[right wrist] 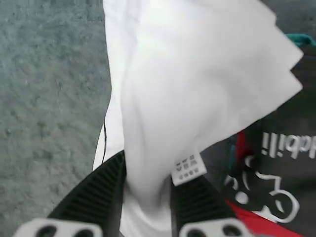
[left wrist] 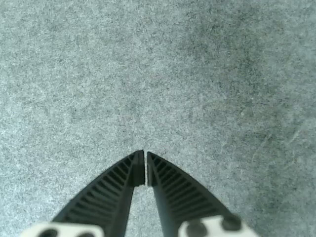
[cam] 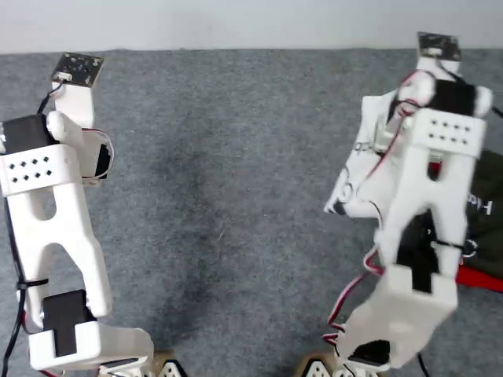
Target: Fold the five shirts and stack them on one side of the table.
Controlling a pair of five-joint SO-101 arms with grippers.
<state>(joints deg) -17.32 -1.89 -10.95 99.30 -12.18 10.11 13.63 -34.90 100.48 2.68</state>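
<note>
Over on the right side of the table [cam: 236, 196], the right arm [cam: 428, 196] is above the pile of shirts. The right gripper [right wrist: 148, 190] has a bunch of the white shirt [right wrist: 197, 89] pinched between its fingers. The jaws stand only as far apart as the cloth wedged between them. From that pinch the fabric fans out wide and away from the gripper, and a small label [right wrist: 189, 168] hangs just beside one finger.

From above, the visible part of the white shirt [cam: 365, 157] runs lengthwise from the near side towards the far side of the table. The arm hides much of it. It lies partly over a dark printed shirt [right wrist: 281, 173], which sits at the table's right edge [cam: 487, 196], with a strip of red shirt [cam: 479, 276] showing beneath.

The left arm [cam: 47, 196] is well apart, on the left. The left gripper [left wrist: 146, 170] has its tips pressed together on nothing, over bare grey surface.
</note>
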